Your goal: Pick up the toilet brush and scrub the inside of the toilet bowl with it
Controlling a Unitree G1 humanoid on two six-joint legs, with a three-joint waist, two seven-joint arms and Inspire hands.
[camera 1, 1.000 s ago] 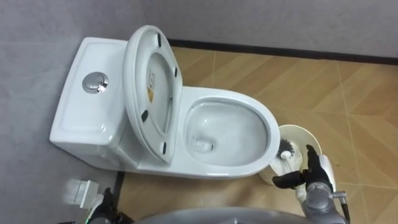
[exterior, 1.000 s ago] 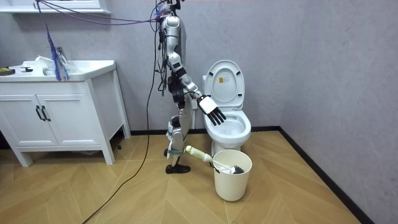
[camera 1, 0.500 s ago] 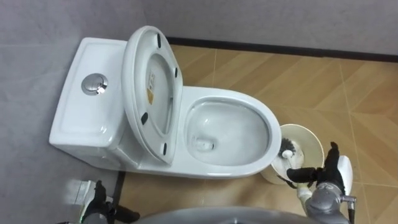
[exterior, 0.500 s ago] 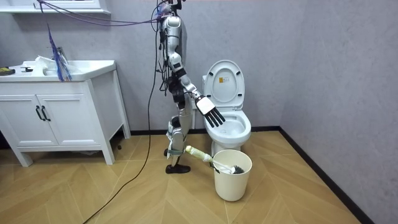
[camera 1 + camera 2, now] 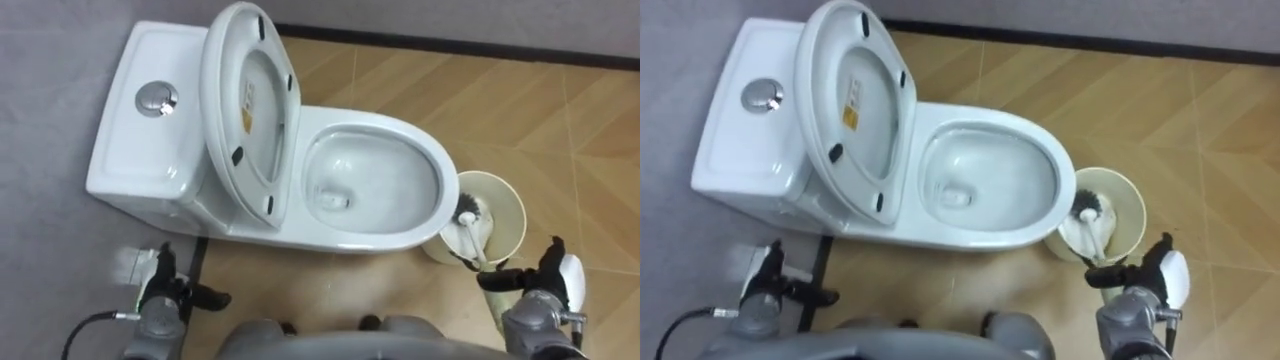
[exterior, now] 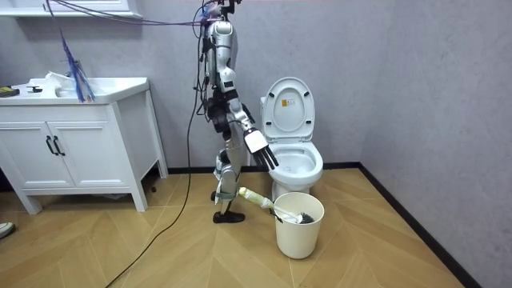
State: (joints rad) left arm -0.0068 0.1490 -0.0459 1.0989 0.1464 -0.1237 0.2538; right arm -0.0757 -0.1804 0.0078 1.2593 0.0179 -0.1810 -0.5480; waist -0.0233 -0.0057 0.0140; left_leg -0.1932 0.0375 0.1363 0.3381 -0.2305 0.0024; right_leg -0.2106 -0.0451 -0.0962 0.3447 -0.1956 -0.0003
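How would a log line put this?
right hand open by brush | left hand open, low | brush in bucket | toilet lid up

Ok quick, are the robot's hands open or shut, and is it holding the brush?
Left hand: open, holding nothing.
Right hand: open, holding nothing; the brush sits in the bucket.

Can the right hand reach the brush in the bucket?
Probably yes: the right hand hangs open beside the bucket, and the brush handle leans over the rim toward it, nothing between.
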